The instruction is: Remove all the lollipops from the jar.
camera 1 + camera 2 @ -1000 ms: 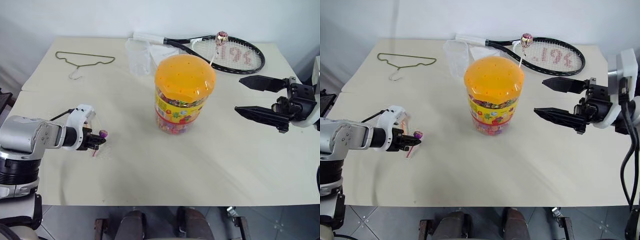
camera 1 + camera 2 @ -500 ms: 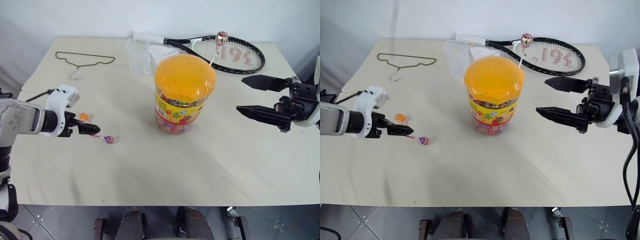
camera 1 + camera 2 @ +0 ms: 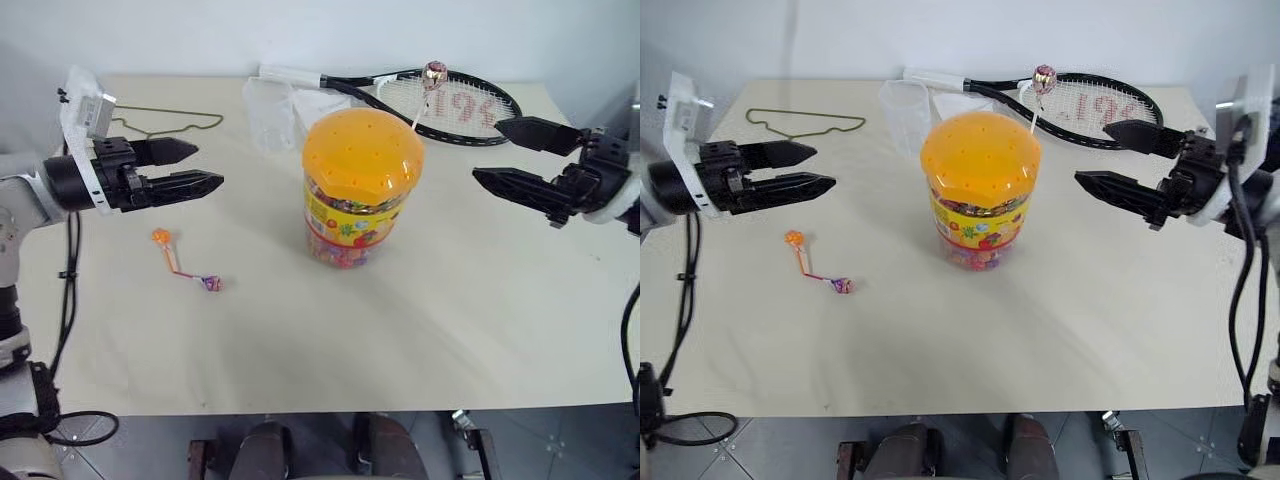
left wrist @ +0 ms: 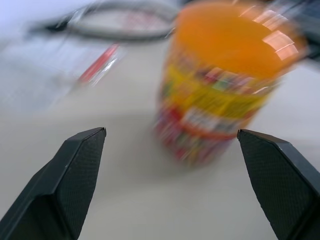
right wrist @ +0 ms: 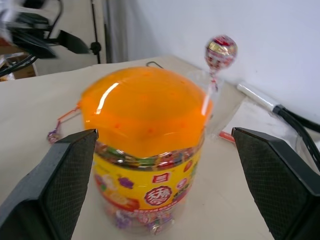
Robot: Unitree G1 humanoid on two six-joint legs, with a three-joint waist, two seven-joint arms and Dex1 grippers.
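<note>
The jar (image 3: 363, 190), a clear plastic cylinder with a colourful yellow-and-red label and a domed, glossy orange lid pierced by small holes, is shown upright at the centre of the pale matt worktop (image 3: 420, 330), loose wrapped sweets being visible through its lower wall. One pinkish-gold lollipop (image 3: 434, 72) is seen standing from the lid at about 1 o'clock of the dome, its foil-wrapped head raised on a thin white stick. Two further lollipops lie flat on the worktop at 9 o'clock of the jar, well apart from it: an orange lollipop (image 3: 160, 236) and a purple lollipop (image 3: 211, 284), their sticks meeting end to end. The left tool (image 3: 200, 167) is held above the worktop at 9 o'clock with its two black fingers apart and nothing between them; the right tool (image 3: 518, 152) is held at 3 o'clock, likewise spread and empty. The remaining lollipop is judged very light, its stick thin and somewhat flexible, its foil smooth and liable to slip; a pinch on the stick just beneath the head is judged the surest hold, followed by a straight upward pull. The jar is judged light enough to tip if the stick binds in its hole. A tennis racket (image 3: 455, 102), a clear plastic cup (image 3: 262, 110) and a wire hanger (image 3: 190, 121) lie toward 12 o'clock.
</note>
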